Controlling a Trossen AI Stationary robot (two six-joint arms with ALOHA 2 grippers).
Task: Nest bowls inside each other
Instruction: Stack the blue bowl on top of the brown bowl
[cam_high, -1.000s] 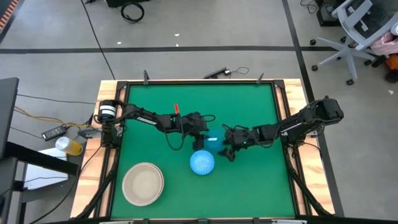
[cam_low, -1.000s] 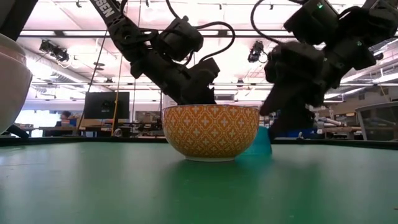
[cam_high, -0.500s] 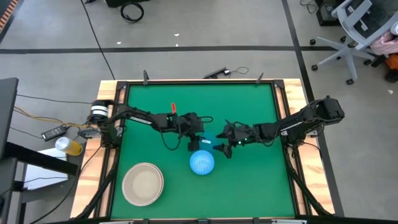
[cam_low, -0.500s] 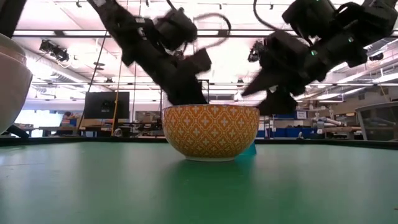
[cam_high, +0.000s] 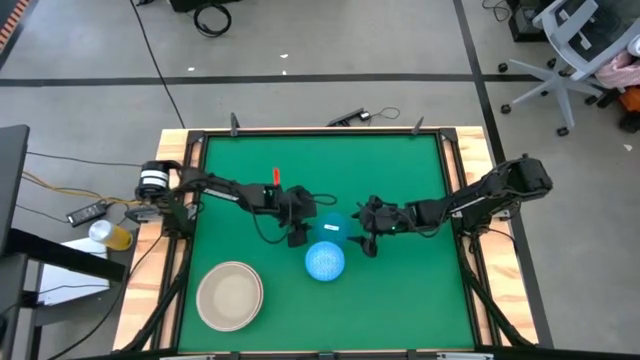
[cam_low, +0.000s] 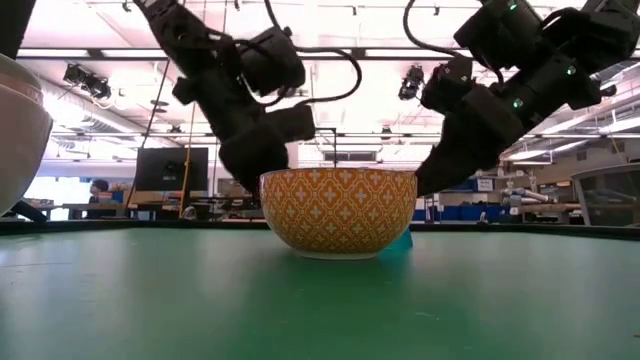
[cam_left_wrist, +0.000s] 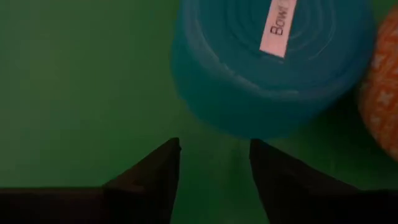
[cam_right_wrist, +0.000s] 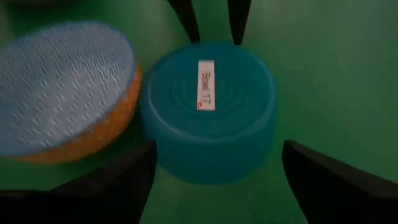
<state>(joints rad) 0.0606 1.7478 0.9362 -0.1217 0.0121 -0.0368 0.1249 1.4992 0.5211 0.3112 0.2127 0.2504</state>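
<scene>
At the near left corner of the green table (cam_high: 400, 290) sits a cream-beige round plastic bowl (cam_high: 230, 295), well apart from both arms. The left gripper (cam_high: 298, 236) hovers low, its fingers (cam_left_wrist: 152, 171) parted and empty, just short of a teal-blue round plastic bowl (cam_high: 331, 227) lying upside down with a white label on its base. Touching that, a patterned orange bowl rests, pale-speckled blue inside. The right gripper (cam_high: 366, 243) faces the teal one, its fingers (cam_right_wrist: 339, 180) spread wide either side, holding nothing.
</scene>
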